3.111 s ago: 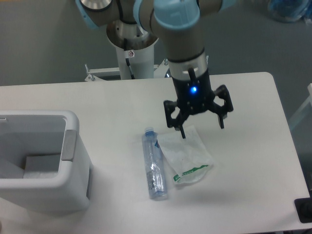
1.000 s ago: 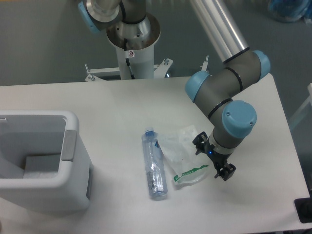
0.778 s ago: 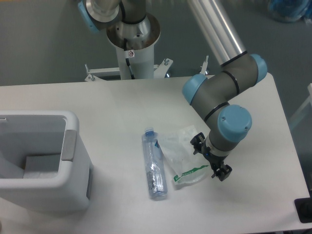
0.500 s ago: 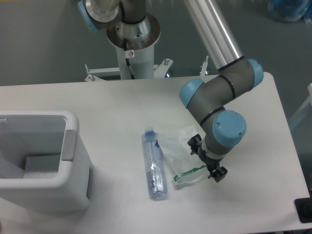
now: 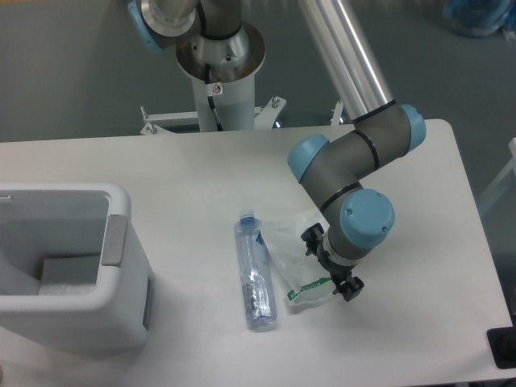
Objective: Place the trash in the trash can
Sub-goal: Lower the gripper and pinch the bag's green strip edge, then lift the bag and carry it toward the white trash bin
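A slim clear plastic bottle (image 5: 255,275) with a blue cap lies on the white table, cap pointing away. Right beside it lies the clear wrinkly plastic bag (image 5: 295,256) with green print. My gripper (image 5: 329,264) is low over the bag's right edge, partly hidden under the arm's blue-capped wrist. Two black finger parts show, one above and one below; I cannot tell whether they hold the bag. The white trash can (image 5: 64,270) stands at the table's left edge, open at the top.
The arm's base column (image 5: 219,64) stands behind the table's far edge. A dark object (image 5: 504,348) sits at the table's front right corner. The table's right edge (image 5: 476,218) lies close to the arm.
The arm has swung down from above the bag to table level, and the wrist has slid left, bringing the gripper onto the bag's right edge. Bottle, bag and can have not moved.
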You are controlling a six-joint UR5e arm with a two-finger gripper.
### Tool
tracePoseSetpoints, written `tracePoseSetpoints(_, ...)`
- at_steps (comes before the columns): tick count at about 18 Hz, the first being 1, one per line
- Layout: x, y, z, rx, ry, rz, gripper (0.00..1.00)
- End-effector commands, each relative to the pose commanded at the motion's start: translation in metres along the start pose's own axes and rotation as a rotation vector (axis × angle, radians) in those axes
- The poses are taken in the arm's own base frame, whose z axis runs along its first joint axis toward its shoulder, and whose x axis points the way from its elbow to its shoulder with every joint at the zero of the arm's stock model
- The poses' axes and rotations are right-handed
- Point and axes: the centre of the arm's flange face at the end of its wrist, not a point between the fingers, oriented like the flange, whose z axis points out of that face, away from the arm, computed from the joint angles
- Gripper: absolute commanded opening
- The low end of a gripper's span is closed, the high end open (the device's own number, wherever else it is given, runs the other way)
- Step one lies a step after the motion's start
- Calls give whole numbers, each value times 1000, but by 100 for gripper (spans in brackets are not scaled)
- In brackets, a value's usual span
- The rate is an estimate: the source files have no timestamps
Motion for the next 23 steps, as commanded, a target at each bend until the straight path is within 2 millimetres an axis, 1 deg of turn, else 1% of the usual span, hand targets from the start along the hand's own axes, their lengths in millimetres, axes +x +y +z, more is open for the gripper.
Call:
tracePoseSetpoints(3,3,0,3,0,8,1,70)
tracePoseSetpoints(4,3,0,1,0,5,0,61)
tracePoseSetpoints(5,5,0,-3,-2,2,0,49)
tracePoseSetpoints(8,8,0,-10,0,0,-2,27)
tracePoseSetpoints(9,9,0,-11,0,0,-6,16)
tracePoseSetpoints(11,15,0,-16,3,-3,-15,3)
tracePoseSetpoints(12,16,1,-19,4,-8,-17,0)
tracePoseSetpoints(13,16,2,-20,5,-9,-18,0)
tracePoseSetpoints(15,19,3,-32,6,-26,-22,0)
tracePoseSetpoints(17,21,3,-35,6,-32,-48,0)
tracePoseSetpoints(18,20,2,-41,9,-44,-55,0)
tracePoseSetpoints(20,23,4,-65,12,-84,-58,0)
tracePoseSetpoints(21,27,5,-81,17,-110,-64,0)
tracePoseSetpoints(23,33,17,-118,46,-169,-114,0)
